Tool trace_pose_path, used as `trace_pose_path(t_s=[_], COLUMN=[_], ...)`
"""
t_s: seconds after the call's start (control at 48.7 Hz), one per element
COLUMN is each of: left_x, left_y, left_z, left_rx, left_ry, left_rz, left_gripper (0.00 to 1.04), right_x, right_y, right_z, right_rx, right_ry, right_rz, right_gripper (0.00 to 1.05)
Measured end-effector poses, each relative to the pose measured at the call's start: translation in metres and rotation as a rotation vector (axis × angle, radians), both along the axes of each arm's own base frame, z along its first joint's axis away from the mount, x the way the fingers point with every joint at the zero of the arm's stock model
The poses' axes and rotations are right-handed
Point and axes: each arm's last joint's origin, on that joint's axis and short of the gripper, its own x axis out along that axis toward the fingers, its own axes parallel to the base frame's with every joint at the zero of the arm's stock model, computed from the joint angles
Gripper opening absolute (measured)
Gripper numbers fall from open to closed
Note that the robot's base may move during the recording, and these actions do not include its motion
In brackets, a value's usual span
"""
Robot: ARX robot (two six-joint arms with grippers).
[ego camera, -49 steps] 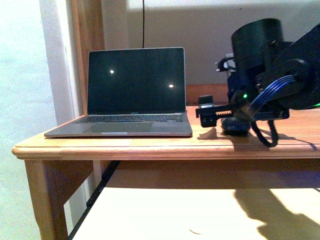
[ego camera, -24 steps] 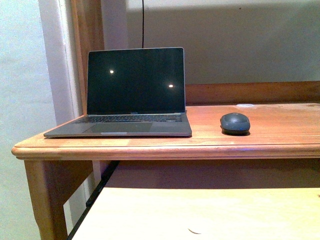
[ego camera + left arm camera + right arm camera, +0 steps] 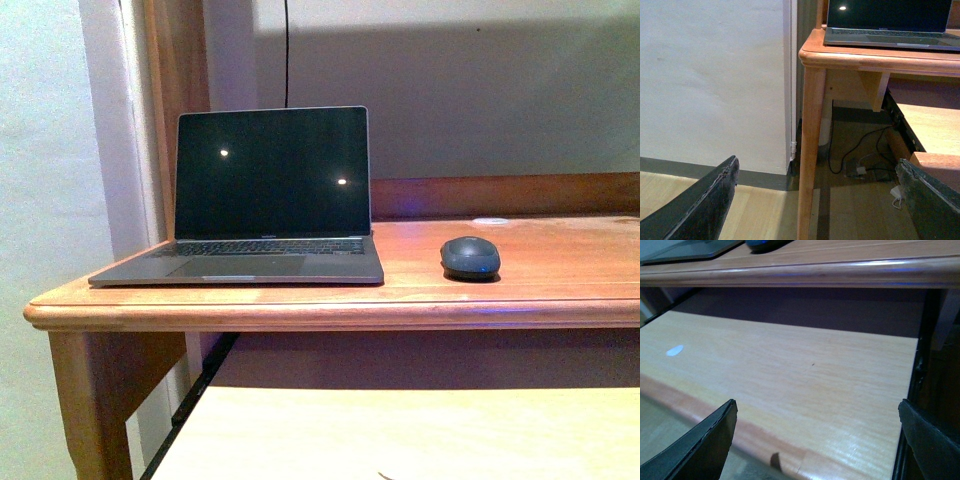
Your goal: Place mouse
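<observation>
**Front view.** The small dark grey-black oval computer mouse (image 3: pixel 470 257) rests flat on the reddish-brown wooden tabletop (image 3: pixel 330 312). It lies to the right of the open grey laptop (image 3: pixel 270 190) and well apart from it. It sits nearer the rounded front rim than the small flat white disc (image 3: pixel 490 221) at the back. Neither arm shows here, so nothing touches the mouse and the placing looks done. The main risk left is disturbance. The mouse has a smooth dome and sits on polished wood, so a light knock could send it sliding toward that rim.

**Left wrist view.** The left pincer (image 3: pixel 816 167) is spread wide and holds nothing. It hangs low beside the turned wooden table leg (image 3: pixel 807 140), facing the pale wall (image 3: pixel 715 75), with loose dark cables (image 3: pixel 860 160) on the floor beyond. A careless swing from here could strike the leg and jolt the tabletop, or catch a finger in the cables.

**Right wrist view.** The right pincer (image 3: pixel 816 407) is also released and empty. It hovers over the pale wooden pull-out shelf (image 3: pixel 790 365), below the tabletop's front rim. The mouse is only a dark sliver above that rim. A straight lift from this spot would likely hit the rim's underside. A forward sweep after rising could push the mouse out of place.
</observation>
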Motion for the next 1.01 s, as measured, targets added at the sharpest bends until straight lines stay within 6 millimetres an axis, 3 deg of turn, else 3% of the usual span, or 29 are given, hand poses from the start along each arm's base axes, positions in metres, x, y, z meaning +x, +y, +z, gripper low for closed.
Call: trace_pose_path(t_s=[0.144,0.37,0.575,1.006], left_x=[0.0,0.0,0.0,0.0], left_y=[0.0,0.0,0.0,0.0], left_z=[0.0,0.0,0.0,0.0], left_rx=[0.0,0.0,0.0,0.0], left_ry=[0.0,0.0,0.0,0.0], left_rz=[0.0,0.0,0.0,0.0], left_gripper=[0.97,0.97,0.97,0.97], right_x=[-0.019,-0.031,-0.038,-0.027], right_y=[-0.011,-0.022,-0.015,0.014], right_z=[-0.006,-0.014,-0.032,-0.049], right_rx=[0.04,0.072,0.007,-0.144], right_ry=[0.006,0.068,0.088,-0.019], right_rz=[0.086,0.121,0.174,0.245], right_gripper=[0.97,0.97,0.97,0.97])
